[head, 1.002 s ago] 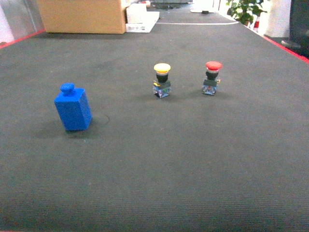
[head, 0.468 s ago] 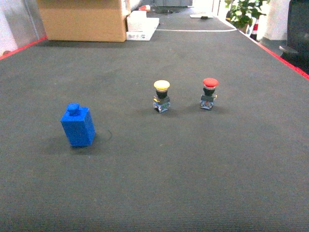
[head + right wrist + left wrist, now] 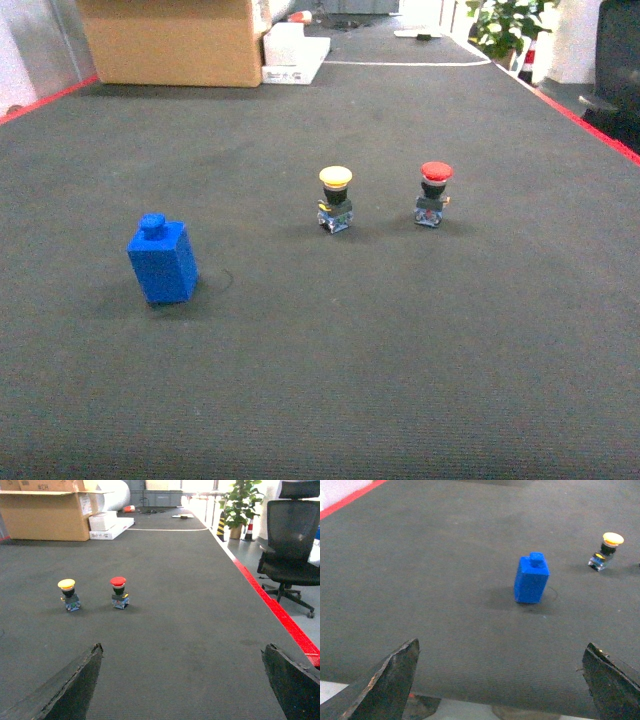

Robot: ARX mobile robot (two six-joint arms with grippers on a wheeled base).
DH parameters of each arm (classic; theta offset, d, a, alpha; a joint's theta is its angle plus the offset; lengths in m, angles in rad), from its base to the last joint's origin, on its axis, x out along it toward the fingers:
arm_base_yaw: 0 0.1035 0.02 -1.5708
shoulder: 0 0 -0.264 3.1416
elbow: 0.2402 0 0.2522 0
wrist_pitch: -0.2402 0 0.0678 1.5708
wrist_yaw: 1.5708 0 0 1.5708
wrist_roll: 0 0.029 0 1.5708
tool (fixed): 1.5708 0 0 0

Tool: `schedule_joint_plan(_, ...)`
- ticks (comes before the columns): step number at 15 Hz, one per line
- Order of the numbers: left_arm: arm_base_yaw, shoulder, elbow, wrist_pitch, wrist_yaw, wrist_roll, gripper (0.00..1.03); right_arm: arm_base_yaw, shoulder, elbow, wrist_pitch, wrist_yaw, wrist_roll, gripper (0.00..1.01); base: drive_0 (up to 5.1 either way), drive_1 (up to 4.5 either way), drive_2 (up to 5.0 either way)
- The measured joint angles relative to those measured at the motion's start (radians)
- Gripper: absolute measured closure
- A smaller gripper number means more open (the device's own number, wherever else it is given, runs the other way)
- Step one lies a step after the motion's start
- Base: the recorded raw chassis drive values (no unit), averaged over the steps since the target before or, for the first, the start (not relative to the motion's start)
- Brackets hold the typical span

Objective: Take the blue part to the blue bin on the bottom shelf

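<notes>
Dark ribbed matting covers the table. Ahead of the left gripper, slightly to its right and well apart, the blue part stands upright, nearer this arm. Both the left and right gripper are spread wide, holding nothing.

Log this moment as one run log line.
phase: pre-grasp | blue part: upright on mat, untouched | left gripper: open, facing it | right gripper: open, empty
</notes>
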Motion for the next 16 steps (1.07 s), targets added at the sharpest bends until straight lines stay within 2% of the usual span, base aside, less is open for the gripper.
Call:
schedule_joint_plan(1, -0.065, 0.127, 0.001, 0.107, -0.035, -0.010, 0.05, 0.000, 0.000, 0.000, -0.001, 0.001, 0.000, 0.03, 0.0, 0.00, 0.0)
schedule_joint_plan(2, -0.128, 0.320, 0.031, 0.263, -0.050, -0.012, 0.05, 0.000, 0.000, 0.000, 0.000, 0.000, 0.000, 0.03, 0.0, 0.00, 0.0)
schedule_joint_plan(3, -0.170, 0.505, 0.080, 0.410, -0.055, -0.007, 0.05, 0.000, 0.000, 0.000, 0.000, 0.001, 0.000, 0.03, 0.0, 0.00, 0.0)
schedule_joint_plan(5, -0.187, 0.876, 0.198, 0.652, -0.045, -0.008, 0.05, 0.000, 0.000, 0.000, 0.000, 0.001, 0.000, 0.03, 0.0, 0.00, 0.0)
schedule_joint_plan(6, -0.187, 1.037, 0.251, 0.725, -0.043, -0.007, 0.05, 0.000, 0.000, 0.000, 0.000, 0.001, 0.000, 0.03, 0.0, 0.00, 0.0)
schedule_joint_plan(10, -0.163, 1.421, 0.403, 0.797, -0.051, -0.012, 0.05, 0.000, 0.000, 0.000, 0.000, 0.001, 0.000, 0.03, 0.0, 0.00, 0.0)
schedule_joint_plan(14, -0.108, 1.609, 0.538, 0.825, -0.031, -0.025, 0.05, 0.000, 0.000, 0.000, 0.000, 0.001, 0.000, 0.03, 0.0, 0.00, 0.0)
schedule_joint_plan(16, -0.106, 1.691, 0.615, 0.801, -0.006, -0.025, 0.05, 0.000, 0.000, 0.000, 0.000, 0.001, 0.000, 0.03, 0.0, 0.00, 0.0)
